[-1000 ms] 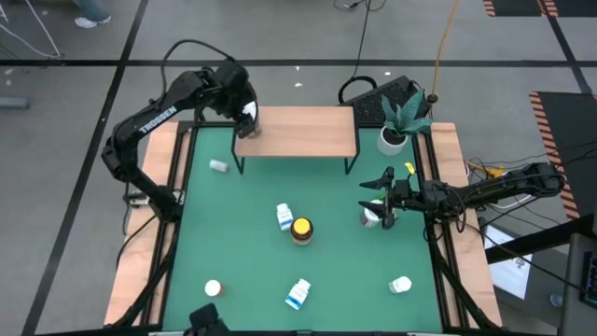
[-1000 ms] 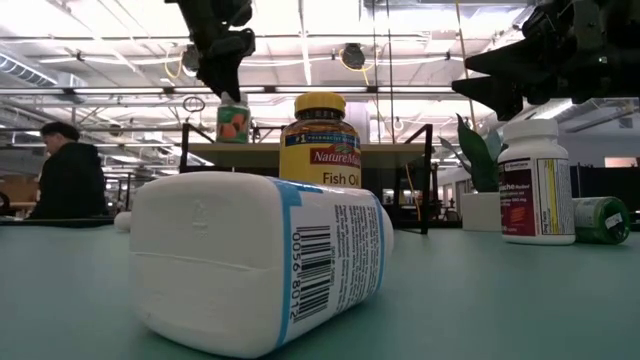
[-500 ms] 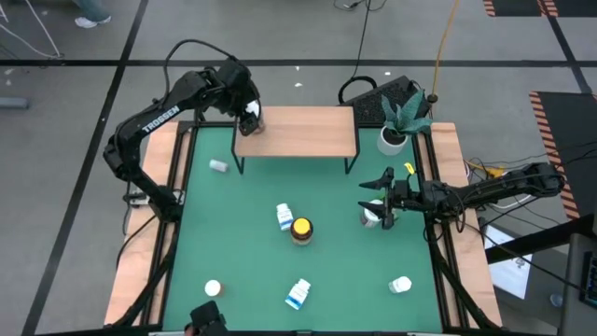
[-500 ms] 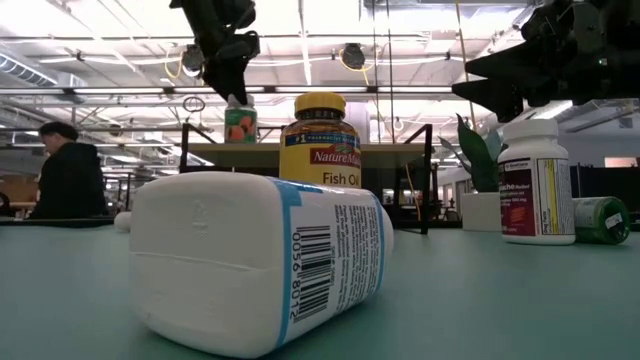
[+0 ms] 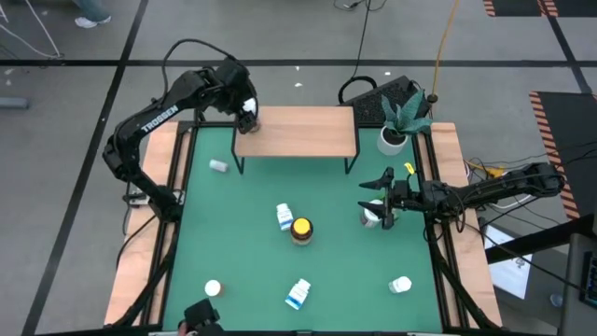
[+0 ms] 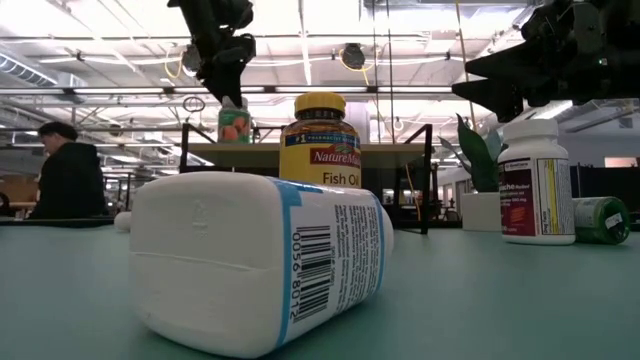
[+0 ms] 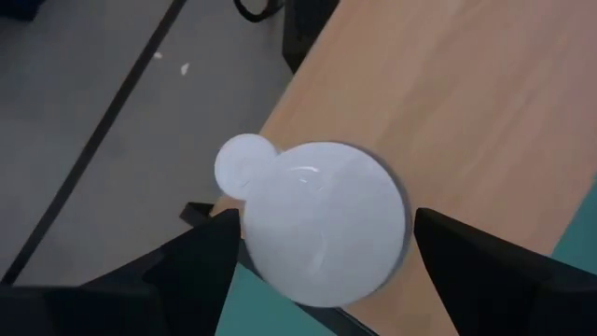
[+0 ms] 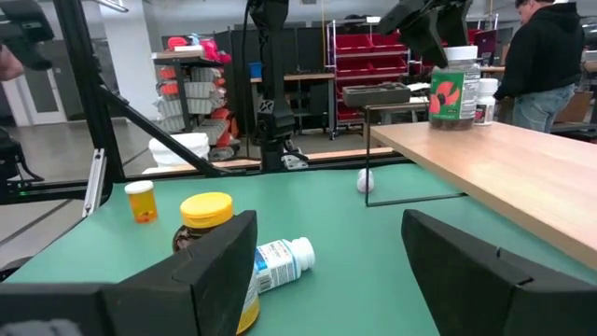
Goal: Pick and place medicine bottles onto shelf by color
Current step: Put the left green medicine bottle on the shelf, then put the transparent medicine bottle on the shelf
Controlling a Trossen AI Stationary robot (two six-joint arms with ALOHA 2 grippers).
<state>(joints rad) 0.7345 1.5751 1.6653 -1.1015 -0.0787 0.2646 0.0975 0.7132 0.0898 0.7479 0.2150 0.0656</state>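
My left gripper (image 5: pixel 247 116) is over the far left corner of the wooden shelf (image 5: pixel 308 131), open around a white-lidded bottle with a green and orange label (image 6: pixel 235 122). A small white bottle (image 8: pixel 483 99) stands on the shelf beside it. My right gripper (image 5: pixel 378 198) is open and empty, hovering above an upright white bottle with a red label (image 6: pixel 535 180) at the table's right. A green bottle (image 6: pixel 600 220) lies on its side next to that one. My left gripper has the bottle's white lid (image 7: pixel 317 224) between its two open fingers (image 7: pixel 201 266), one on each side. The fingers come from above, pointing down. The bottle is upright at the shelf's corner; I cannot tell whether its base rests on the wood.
An amber fish-oil bottle (image 5: pixel 301 229) stands mid-table, and a white-blue bottle (image 5: pixel 284 217) lies beside it. More bottles are spread about on the mat (image 5: pixel 298 294) (image 5: pixel 213 289) (image 5: pixel 401 284) (image 5: pixel 218 166). A potted plant (image 5: pixel 394 138) stands by the shelf's right end. A person (image 6: pixel 70 180) is beyond the table.
My left gripper has carried the bottle a little toward the table's right and then back toward the left, staying over the shelf's far left corner. The bottle has stayed upright.
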